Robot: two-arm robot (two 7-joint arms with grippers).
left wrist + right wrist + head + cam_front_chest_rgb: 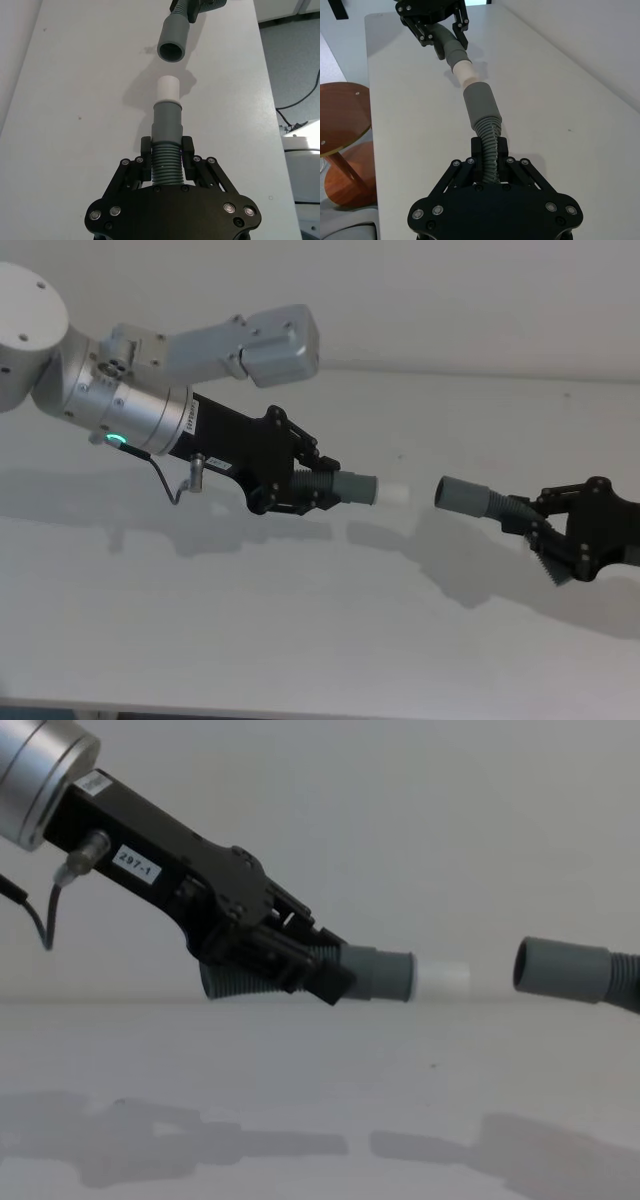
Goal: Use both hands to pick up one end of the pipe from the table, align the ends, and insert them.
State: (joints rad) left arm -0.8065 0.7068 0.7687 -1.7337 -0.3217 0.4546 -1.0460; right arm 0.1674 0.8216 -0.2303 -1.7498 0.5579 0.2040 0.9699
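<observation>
Small white rectangular label [136, 865] reads "297-1", black print. Stuck on side of black plastic body of left gripper [300, 965], just below silver cylindrical arm section [40, 775], chest view. Second small white sticker [93, 783] at joint of arm and gripper body: print too small to read. Pale label [189, 423] on black collar behind left gripper, head view: characters illegible. No other text, brand or number readable.
</observation>
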